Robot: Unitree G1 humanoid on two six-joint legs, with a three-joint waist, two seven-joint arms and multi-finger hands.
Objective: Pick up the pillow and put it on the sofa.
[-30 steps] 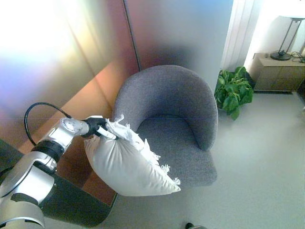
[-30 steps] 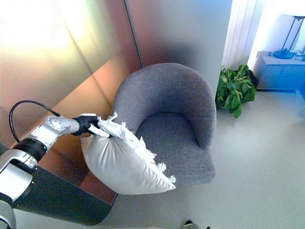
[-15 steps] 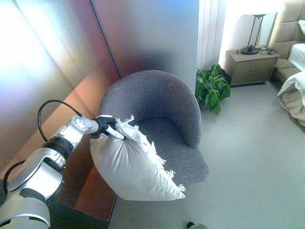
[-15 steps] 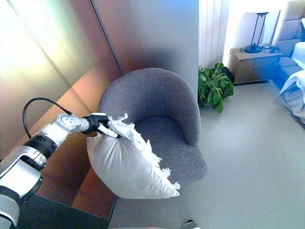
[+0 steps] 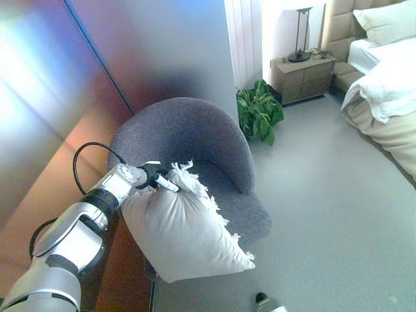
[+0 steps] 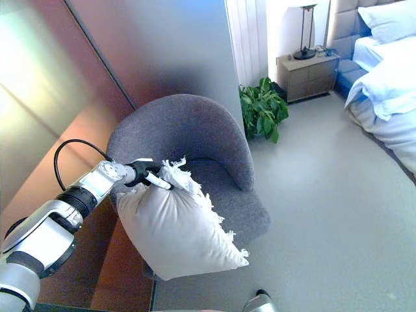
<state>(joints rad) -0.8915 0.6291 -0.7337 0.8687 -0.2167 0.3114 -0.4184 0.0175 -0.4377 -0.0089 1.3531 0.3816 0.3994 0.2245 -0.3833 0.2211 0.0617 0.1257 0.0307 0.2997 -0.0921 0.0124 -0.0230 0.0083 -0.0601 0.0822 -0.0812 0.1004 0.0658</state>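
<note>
Pillow nearer sofa edge

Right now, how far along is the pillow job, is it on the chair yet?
Picked up: the left hand is shut on a fringed corner of the white pillow, which hangs from that grip. In hand: it hangs over the grey armchair's seat front and left side, not set down. Left: lower it onto the seat and let go. The right hand is out of view.
</note>
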